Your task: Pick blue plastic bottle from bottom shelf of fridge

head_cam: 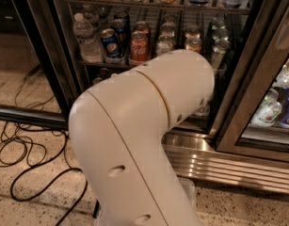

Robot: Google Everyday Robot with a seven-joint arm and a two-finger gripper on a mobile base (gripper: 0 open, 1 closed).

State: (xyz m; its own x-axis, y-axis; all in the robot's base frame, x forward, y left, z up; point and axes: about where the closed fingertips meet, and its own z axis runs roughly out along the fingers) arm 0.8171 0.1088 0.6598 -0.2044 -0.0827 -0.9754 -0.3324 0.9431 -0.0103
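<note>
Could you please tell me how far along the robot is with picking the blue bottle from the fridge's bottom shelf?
Done: the arm stands at the fridge, its elbow covering most of the bottom shelf. In hand: the reach; the end effector is hidden behind the arm, so no grasp on the bottle shows. Left: gripping the bottle and lifting it out.

One camera only. It looks from above and behind my white arm, angled down and forward at the fridge and the speckled floor. The arm is very close and fills the centre, hiding my gripper beyond it. The fridge stands a little farther off.
</note>
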